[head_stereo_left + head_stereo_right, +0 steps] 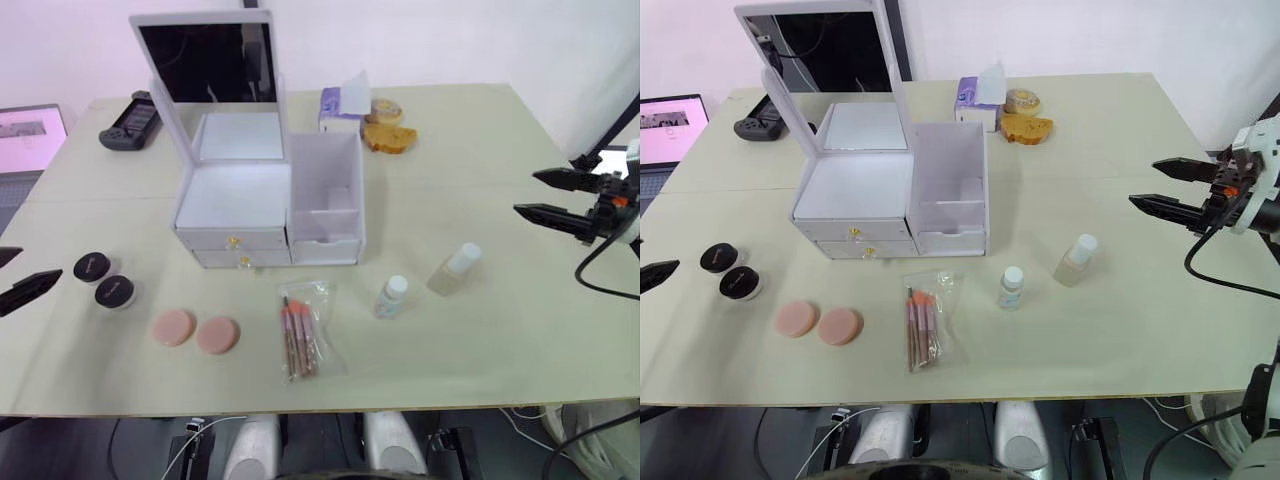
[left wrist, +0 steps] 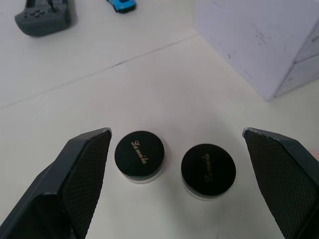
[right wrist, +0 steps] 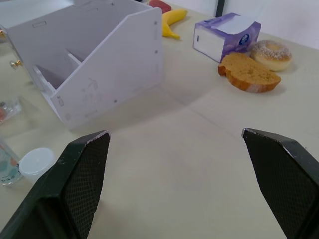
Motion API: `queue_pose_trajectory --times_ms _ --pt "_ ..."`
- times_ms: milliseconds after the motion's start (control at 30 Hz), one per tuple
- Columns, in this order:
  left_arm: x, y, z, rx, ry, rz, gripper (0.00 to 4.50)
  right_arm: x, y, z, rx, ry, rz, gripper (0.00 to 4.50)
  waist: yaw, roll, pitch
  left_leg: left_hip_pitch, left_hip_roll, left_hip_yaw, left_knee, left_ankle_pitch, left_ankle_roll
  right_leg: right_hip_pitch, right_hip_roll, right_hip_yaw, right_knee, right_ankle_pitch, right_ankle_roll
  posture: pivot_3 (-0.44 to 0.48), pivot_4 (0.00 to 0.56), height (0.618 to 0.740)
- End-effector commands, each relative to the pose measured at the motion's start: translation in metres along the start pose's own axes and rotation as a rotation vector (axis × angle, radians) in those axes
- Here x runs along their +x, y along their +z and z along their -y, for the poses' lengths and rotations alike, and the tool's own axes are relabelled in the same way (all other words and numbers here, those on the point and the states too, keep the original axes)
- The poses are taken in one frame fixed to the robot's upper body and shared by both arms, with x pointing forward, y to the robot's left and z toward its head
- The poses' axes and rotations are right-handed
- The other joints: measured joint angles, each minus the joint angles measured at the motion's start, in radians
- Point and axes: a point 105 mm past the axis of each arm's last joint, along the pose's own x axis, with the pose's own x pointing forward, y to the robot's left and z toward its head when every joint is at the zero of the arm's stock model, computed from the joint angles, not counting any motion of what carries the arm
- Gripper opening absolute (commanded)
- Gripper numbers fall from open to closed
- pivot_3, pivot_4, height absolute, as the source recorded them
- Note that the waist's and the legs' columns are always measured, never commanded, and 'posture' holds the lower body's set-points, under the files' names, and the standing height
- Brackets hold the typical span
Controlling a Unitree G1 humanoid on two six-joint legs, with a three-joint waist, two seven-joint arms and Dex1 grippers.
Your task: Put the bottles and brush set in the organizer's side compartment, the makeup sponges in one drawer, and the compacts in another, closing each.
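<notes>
Left wrist view: left claw [image 2: 177, 186] spread wide, hovering well above the bench [image 1: 480, 340] with both compacts [image 2: 172, 163] sitting between its fingers, nothing pinched.
Compacts: two black-lidded pots side by side, near the bench's left edge, gold lettering on the lids that I can't quite read.
Right claw [image 1: 1160, 185]: spread open over the right side of the bench, empty, well apart from everything.
Organizer [image 1: 270, 205]: white, mid-bench, mirror lid standing up, both drawers shut, side compartment on its right open at the top.
Sponges [image 1: 195, 330]: two pink rounds just beside each other, in front of the organizer toward the left.
Brush set [image 1: 300, 335]: in a clear bag, lying flat in front of the drawers.
Bottles: small bottle [image 1: 392, 296] upright right of the brushes, bigger bottle [image 1: 455, 268] further right, also upright.
Back of bench: tissue pack [image 1: 342, 105], bread slice [image 1: 390, 137], doughnut [image 1: 385, 108], game controller [image 1: 130, 120].
</notes>
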Motion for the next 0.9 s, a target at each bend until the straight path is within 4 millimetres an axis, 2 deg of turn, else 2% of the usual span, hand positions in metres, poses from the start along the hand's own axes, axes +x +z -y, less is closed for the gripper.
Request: queue_pose_trajectory --times_ms 33,533,667,800,900 --pt "0.001 0.011 -0.004 0.048 0.024 0.016 4.44 -0.003 0.013 0.0 -0.056 -0.004 0.007 4.5 0.0 0.0 0.0 0.0 0.0 0.0 0.0 0.0 0.0 0.0 0.0 0.0 0.0 0.0 0.0 0.0 0.15 0.74" --pt "0.004 0.012 -0.007 0.013 0.009 0.02 4.44 -0.002 0.025 -0.001 -0.077 -0.032 0.021 4.5 0.001 0.0 0.0 0.0 0.0 0.0 -0.002 0.0 0.0 -0.001 0.0 0.001 0.0 0.0 0.0 0.0 0.15 0.74" --pt "0.011 0.025 -0.002 0.015 -0.03 0.05 4.44 -0.007 0.025 -0.003 -0.07 -0.039 0.019 4.5 0.001 0.0 0.0 0.0 0.0 0.0 -0.002 0.0 0.0 -0.001 0.0 0.001 0.0 0.0 0.0 0.0 0.15 0.74" --pt "0.024 0.049 0.024 -0.068 -0.224 0.1 4.44 -0.013 0.026 -0.009 -0.072 -0.021 0.005 4.5 0.006 -0.001 0.0 0.0 0.0 0.0 -0.002 0.0 0.0 -0.001 0.0 0.001 0.0 0.0 0.0 0.0 0.15 0.74" --pt "0.038 0.075 0.059 -0.097 -0.413 0.158 4.44 -0.018 0.031 -0.022 -0.059 0.006 0.004 4.5 0.011 -0.001 0.0 0.0 0.0 0.0 -0.002 0.0 0.0 -0.001 0.0 0.001 0.0 0.0 0.001 0.0 0.15 0.74"
